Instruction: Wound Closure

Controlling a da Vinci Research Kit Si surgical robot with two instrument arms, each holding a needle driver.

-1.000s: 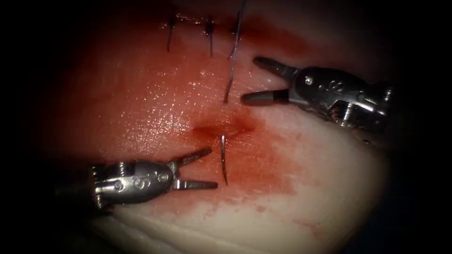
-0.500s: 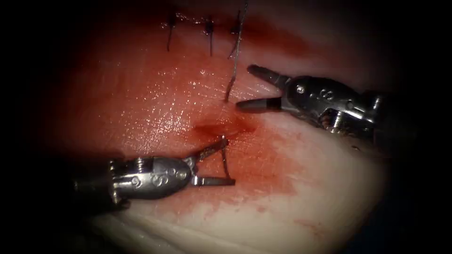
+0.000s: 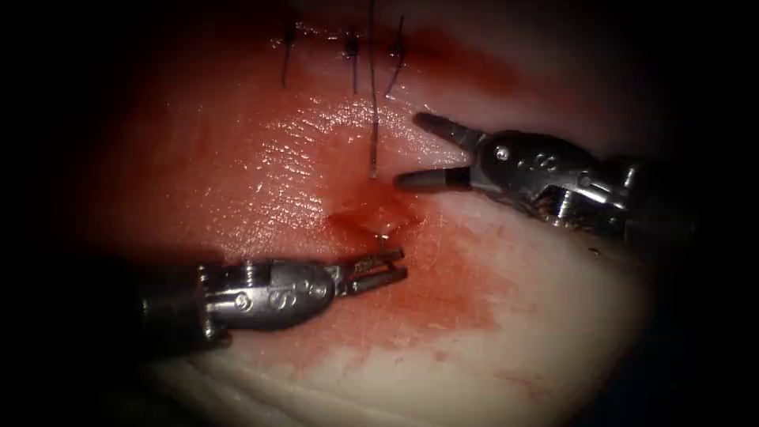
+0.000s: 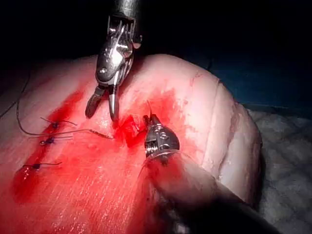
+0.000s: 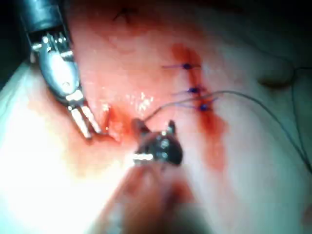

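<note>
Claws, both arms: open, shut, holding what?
Left claw: shut on the needle's emerged part, below the cut.
Right claw: open, holding nothing.

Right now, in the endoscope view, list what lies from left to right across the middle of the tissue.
left tool, jaws shut on the needle near the open cut → thread running up from the tissue → right tool, jaws open and holding nothing.
</note>
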